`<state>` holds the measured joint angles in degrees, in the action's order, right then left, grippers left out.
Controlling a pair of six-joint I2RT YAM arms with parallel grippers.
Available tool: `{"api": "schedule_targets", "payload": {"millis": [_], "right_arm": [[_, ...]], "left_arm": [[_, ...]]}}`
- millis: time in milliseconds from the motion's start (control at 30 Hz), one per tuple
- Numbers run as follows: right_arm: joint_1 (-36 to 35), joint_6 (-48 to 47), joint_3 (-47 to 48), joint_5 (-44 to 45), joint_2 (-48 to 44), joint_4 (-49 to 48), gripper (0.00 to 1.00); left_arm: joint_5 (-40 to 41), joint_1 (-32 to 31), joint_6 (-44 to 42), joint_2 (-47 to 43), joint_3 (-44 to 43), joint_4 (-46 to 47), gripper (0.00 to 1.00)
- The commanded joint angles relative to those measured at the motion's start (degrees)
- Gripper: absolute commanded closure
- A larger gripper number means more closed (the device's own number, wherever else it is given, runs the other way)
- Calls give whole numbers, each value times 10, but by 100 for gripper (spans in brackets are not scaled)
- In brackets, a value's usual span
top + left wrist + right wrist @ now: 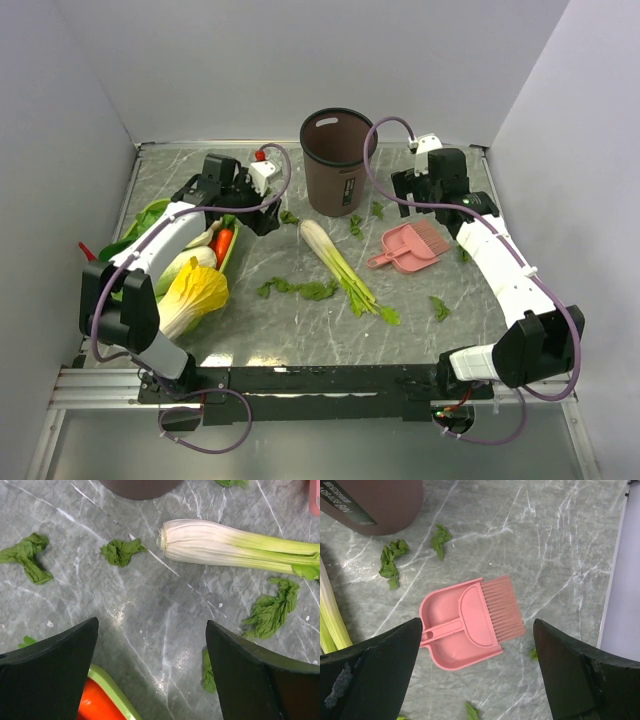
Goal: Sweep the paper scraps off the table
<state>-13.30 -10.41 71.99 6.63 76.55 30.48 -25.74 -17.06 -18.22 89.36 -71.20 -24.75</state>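
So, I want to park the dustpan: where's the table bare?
Bare: the table between stalk and near rim, and the far right corner past the dustpan. Crowded: scraps around bin and stalk; vegetables at left.

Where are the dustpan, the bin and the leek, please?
dustpan (441, 611), right wrist view, bare floor of the pan.
bin (336, 180), top external view, front wall.
leek (200, 541), left wrist view, white stalk end.

The white-and-black left arm (165, 240) is extended forward. The black two-finger left tool (152, 625) points downward, fingers spread wide, holding nothing. The right arm (495, 255) and right tool (477, 622) are posed likewise.
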Motion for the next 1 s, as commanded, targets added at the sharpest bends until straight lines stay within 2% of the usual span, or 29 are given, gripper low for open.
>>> {"api": "schedule_targets", "payload": {"millis": [0, 67, 233, 367, 433, 667, 800, 900, 967], "right_arm": [[-1, -3, 8, 3, 20, -15, 0], [-1, -1, 16, -4, 26, -7, 0], [0, -72, 6, -64, 22, 21, 0], [8, -88, -24, -63, 32, 48, 1], [20, -92, -32, -108, 26, 54, 3], [31, -148, -37, -167, 60, 79, 13], [32, -174, -41, -169, 87, 62, 19], [35, -162, -5, -167, 132, 86, 27], [39, -132, 17, -178, 155, 99, 29]], "left_arm": [[-20, -15, 1, 13, -10, 21, 8], [-28, -20, 4, 15, -14, 21, 8], [-41, -32, 4, 19, -28, 7, 8], [-51, -34, 4, 31, -39, -5, 8], [-56, -35, -3, 34, -45, -13, 9], [-60, -36, -26, 25, -40, -40, 11], [-89, -36, -47, 6, -33, -69, 16], [-84, -37, -58, 7, -30, -73, 18], [-81, -37, -61, 13, -35, -79, 19]]}}
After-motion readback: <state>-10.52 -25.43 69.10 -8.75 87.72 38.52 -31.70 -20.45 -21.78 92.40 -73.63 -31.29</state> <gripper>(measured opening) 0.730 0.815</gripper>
